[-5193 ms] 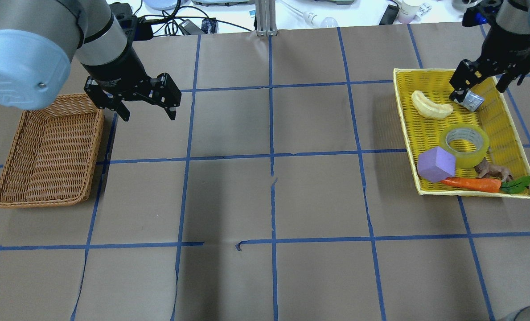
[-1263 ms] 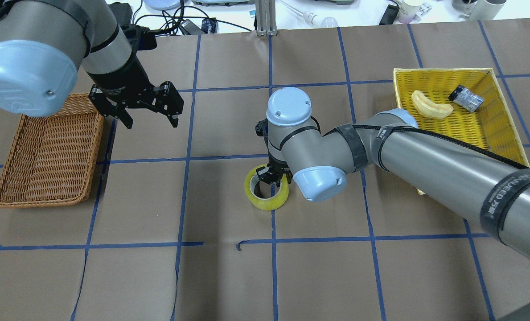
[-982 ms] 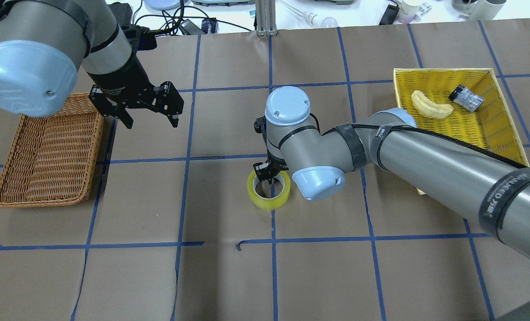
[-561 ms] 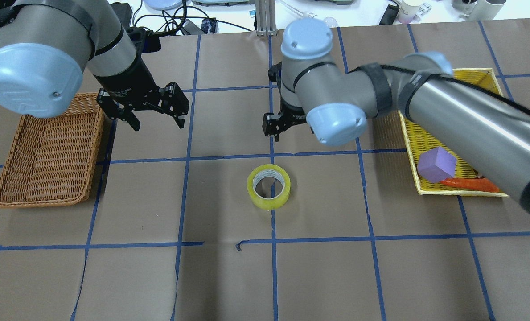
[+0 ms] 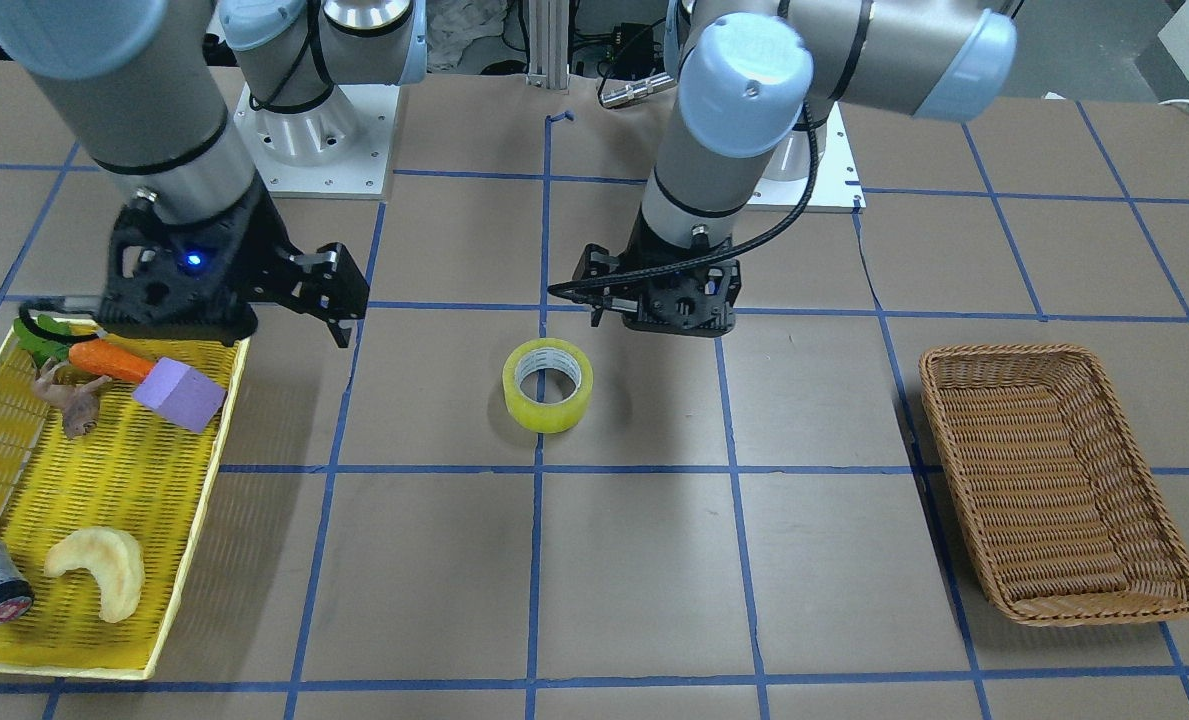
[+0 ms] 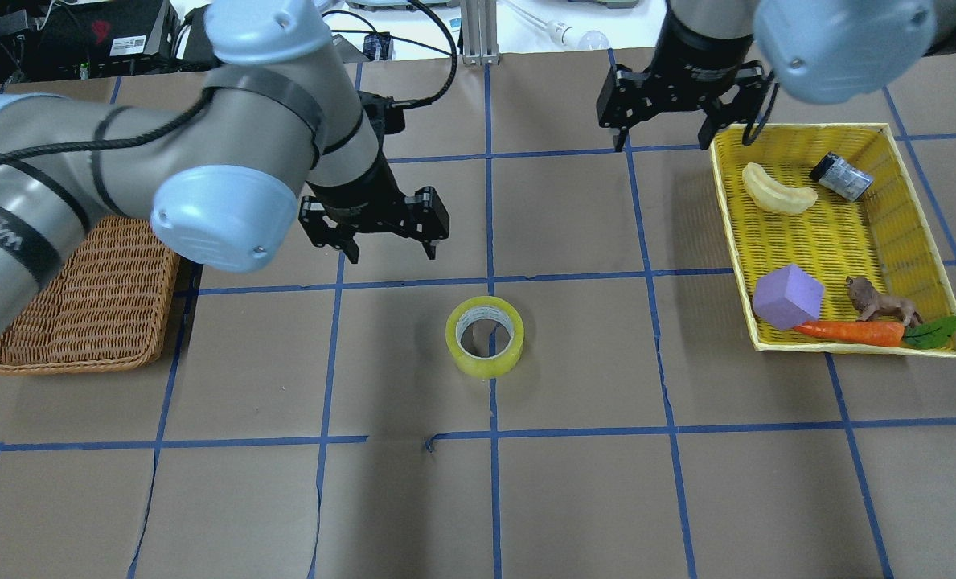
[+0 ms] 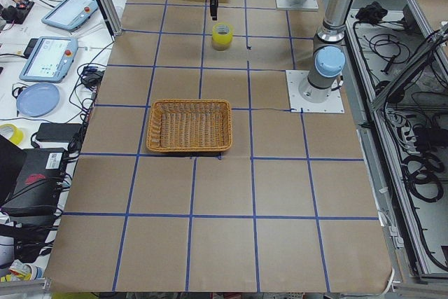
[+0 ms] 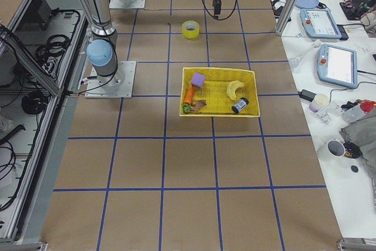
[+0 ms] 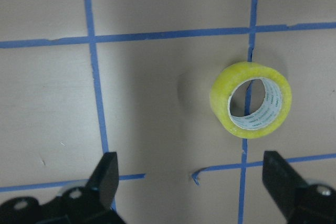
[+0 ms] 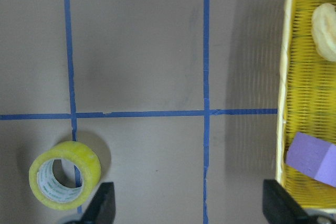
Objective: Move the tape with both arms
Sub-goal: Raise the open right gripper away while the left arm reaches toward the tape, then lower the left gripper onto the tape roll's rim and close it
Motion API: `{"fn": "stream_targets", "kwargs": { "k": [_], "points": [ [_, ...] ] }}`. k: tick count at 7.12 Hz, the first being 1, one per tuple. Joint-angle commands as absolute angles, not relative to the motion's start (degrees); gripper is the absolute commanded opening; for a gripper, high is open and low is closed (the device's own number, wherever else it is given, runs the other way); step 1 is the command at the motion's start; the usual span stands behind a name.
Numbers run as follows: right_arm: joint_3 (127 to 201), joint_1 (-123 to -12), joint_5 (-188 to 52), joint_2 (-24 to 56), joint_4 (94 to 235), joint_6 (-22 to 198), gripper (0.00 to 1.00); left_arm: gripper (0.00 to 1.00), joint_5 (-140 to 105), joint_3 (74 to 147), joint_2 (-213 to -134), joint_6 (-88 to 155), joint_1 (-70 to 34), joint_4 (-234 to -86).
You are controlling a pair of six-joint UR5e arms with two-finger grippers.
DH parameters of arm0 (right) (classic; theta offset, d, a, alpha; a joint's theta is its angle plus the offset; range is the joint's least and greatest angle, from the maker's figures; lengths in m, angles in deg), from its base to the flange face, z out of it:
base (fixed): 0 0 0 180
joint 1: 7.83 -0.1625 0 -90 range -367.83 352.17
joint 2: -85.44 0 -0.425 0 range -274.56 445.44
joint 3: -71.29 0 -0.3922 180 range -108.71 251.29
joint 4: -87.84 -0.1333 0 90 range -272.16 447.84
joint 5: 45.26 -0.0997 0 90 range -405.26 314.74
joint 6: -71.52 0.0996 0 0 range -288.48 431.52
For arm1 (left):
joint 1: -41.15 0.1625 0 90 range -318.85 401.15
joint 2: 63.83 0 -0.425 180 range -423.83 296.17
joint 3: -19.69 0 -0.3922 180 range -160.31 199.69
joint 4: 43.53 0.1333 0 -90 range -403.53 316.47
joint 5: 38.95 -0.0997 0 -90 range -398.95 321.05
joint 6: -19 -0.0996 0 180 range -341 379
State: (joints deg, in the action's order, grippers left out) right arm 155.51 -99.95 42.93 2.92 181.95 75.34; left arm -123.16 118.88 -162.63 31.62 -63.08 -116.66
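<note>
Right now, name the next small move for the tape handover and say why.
Probably slide the left gripper sideways until it hangs over the tape. The tape lies flat on the table, held by nothing; the left gripper is open beside it, and the right gripper is away by the yellow tray.

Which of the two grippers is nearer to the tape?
The left gripper, close beside the tape; the right gripper is far off, at the yellow basket.
</note>
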Motion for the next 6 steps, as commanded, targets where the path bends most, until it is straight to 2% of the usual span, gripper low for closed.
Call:
{"fn": "stream_targets", "kwargs": {
  "k": [1,4,6],
  "points": [
    [158.38,-96.78,42.98,-1.48,180.47,74.42,1.00,0.99,-123.24,125.83,-165.86,34.81,-67.21,-104.76],
    [158.48,-96.86,42.81,-2.27,180.65,75.03,1.00,0.98,-123.77,127.61,-170.08,35.17,-67.49,-102.77],
    [158.48,-96.95,42.72,-2.36,180.65,74.95,1.00,0.98,-124.03,129.63,-172.97,34.99,-67.48,-95.78]
  ]
}}
